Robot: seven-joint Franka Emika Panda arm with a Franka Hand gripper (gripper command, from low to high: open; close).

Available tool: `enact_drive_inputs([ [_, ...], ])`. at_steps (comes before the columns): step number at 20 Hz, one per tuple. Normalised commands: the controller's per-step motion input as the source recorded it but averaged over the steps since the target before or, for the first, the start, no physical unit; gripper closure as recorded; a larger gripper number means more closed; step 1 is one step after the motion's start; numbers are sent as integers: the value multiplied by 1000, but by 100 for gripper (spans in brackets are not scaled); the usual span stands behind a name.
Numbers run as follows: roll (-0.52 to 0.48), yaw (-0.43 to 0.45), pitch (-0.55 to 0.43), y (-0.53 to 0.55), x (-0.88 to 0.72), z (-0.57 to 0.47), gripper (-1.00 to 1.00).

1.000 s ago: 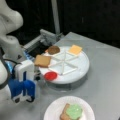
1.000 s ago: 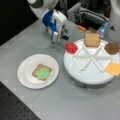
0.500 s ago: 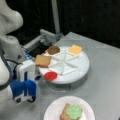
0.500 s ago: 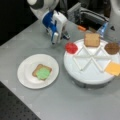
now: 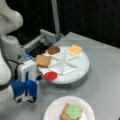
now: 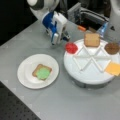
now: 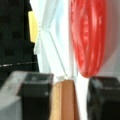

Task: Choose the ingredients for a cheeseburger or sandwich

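So the gripper (image 5: pixel 25 99) hangs just off the divided tray's (image 5: pixel 83 67) rim at about 8 o'clock in a front view, right next to the tomato (image 5: pixel 50 75) but not touching it. From the wrist view its two black fingers (image 7: pixel 37 96) sit apart with nothing pinched between them, and the tomato (image 7: pixel 88 37) fills the space just ahead. The tomato is the closest ingredient, sitting in the tray wedge nearest the gripper (image 6: pixel 55 39) in both front views. Going round the tray from there: bread slice (image 5: pixel 43 60) at about 10 o'clock, patty (image 5: pixel 53 49) at 11, cheese square (image 5: pixel 75 49) at 1, with the remaining wedges bare. The sandwich (image 5: pixel 71 112) is already started – bread with lettuce (image 5: pixel 74 111) on top, sitting on the white plate (image 5: pixel 52 111) at 6 o'clock from the tray. My guess is that the tomato's light, stiff plastic and probably a bit slick, not fragile – so I'd grab it by its near rim, one finger above and one below, rather than across its flat round body.
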Motion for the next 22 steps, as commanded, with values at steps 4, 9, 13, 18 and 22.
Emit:
enact_drive_inputs([
  [4,222,48,-169,-188,211,-205,-100],
  [9,216,40,-173,-178,213,-208,-100],
  [13,208,29,-187,-156,232,-238,-100],
  [18,206,10,-195,-125,263,-268,-100],
  [22,215,6,-191,-132,247,-263,-100],
])
